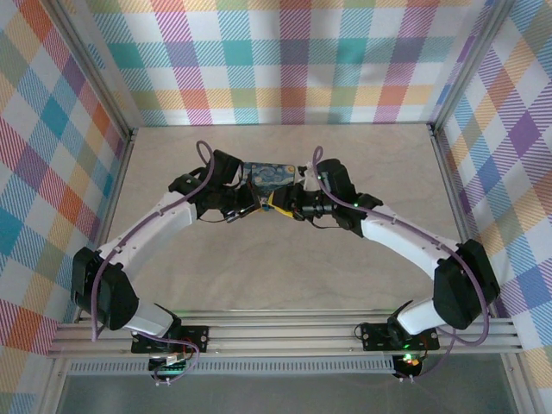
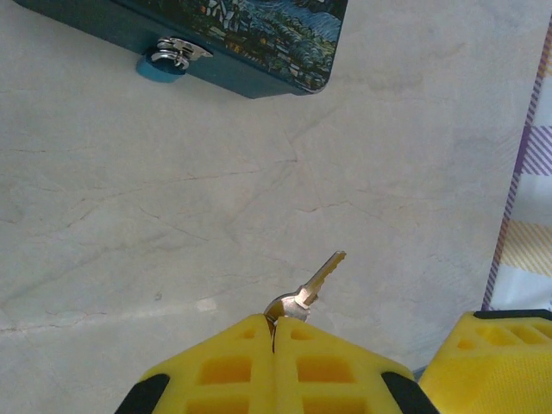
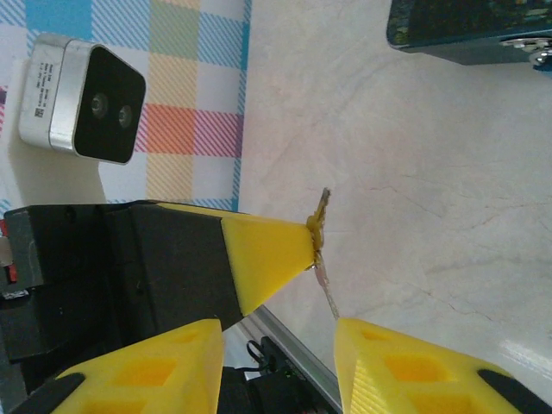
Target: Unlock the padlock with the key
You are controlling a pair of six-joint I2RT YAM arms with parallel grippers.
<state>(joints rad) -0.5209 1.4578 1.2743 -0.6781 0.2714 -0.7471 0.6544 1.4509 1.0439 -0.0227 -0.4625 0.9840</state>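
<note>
The key [image 2: 316, 282], silver head and brassy blade, sticks out from my left gripper [image 2: 274, 324], which is shut on its head. A small blue padlock [image 2: 160, 66] with a silver shackle hangs on the front of a dark painted tin box [image 2: 259, 34], well ahead of the key tip. In the right wrist view the left gripper's yellow tip [image 3: 272, 248] holds the key [image 3: 322, 210] just above my right gripper [image 3: 276, 332]. The right gripper is open, one fingertip [image 3: 349, 332] close under the key's lower end. Both grippers meet in front of the box [image 1: 269, 175].
The bare pale tabletop [image 2: 172, 216] stretches between the key and the box. Checked walls [image 1: 293, 60] enclose the table. A grey camera unit [image 3: 82, 102] sits on my left wrist. The right gripper's yellow finger [image 2: 504, 362] is at the lower right of the left wrist view.
</note>
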